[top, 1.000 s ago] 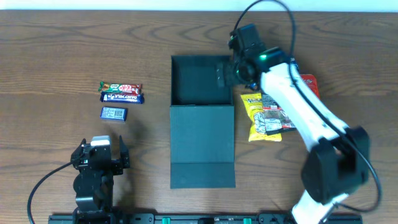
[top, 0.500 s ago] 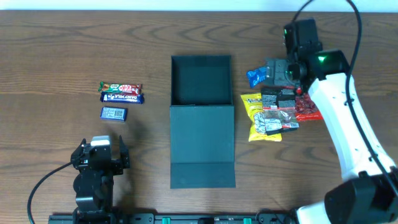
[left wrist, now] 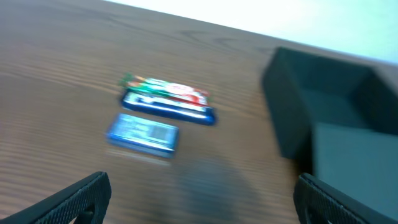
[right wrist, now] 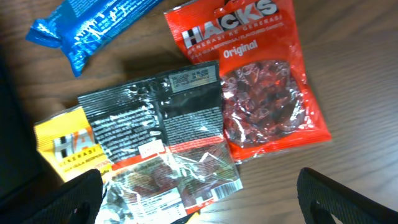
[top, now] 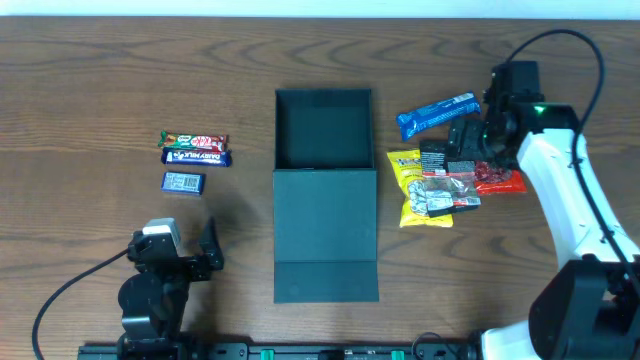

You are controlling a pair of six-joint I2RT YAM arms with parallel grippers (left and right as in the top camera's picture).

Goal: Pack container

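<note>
The dark teal container (top: pixel 323 105) stands open at the table's middle, its flap lid (top: pixel 326 235) laid flat toward the front; its inside looks empty. It also shows in the left wrist view (left wrist: pixel 329 112). My right gripper (top: pixel 463 140) is open and empty, hovering over a snack pile: a black-and-clear packet (right wrist: pixel 161 130), a red Hacks bag (right wrist: pixel 261 81), a yellow packet (right wrist: pixel 62 149) and a blue packet (right wrist: pixel 87 25). My left gripper (top: pixel 185 252) is open and empty near the front left.
A KitKat bar (top: pixel 195 140), a Dairy Milk bar (top: pixel 197 156) and a small blue packet (top: pixel 184 182) lie left of the container; the left wrist view shows them blurred. The snack pile lies right of the container.
My right arm has swung from the container's far right edge out to the right, over the snack pile, uncovering the blue packet. My left gripper has turned slightly toward the right.
</note>
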